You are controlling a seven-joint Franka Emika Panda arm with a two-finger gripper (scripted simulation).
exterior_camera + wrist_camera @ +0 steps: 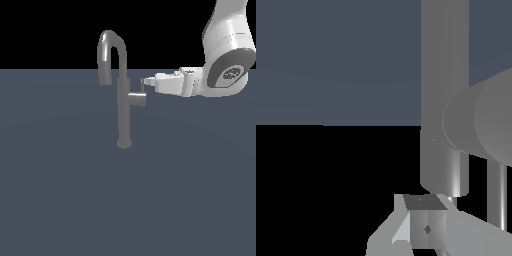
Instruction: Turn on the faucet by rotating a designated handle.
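The short grey cylindrical handle [136, 99] sticks sideways from the column toward the exterior view's right, a little above the middle of the frame; a thin flat lever blade [145, 86] rises from its outer end. It belongs to the tall slim grey brushed-metal faucet [123, 115], which stands upright a little left of the frame centre on its small round base; its arched gooseneck spout [109, 52] curves over toward the exterior view's left and ends in the upper part of the frame. The faucet stands on a flat dark blue-grey floor [60, 200], which fills the lower part of the picture under a black background.

The white gripper [146, 81] of the white robot arm [227, 55] comes in level from the upper right of the frame; its tip is at the top of the lever blade, apparently touching it. In the wrist view the pale grey fingers [406, 227] show at the bottom edge, close to the column; whether they are spread or pressed together I cannot tell.
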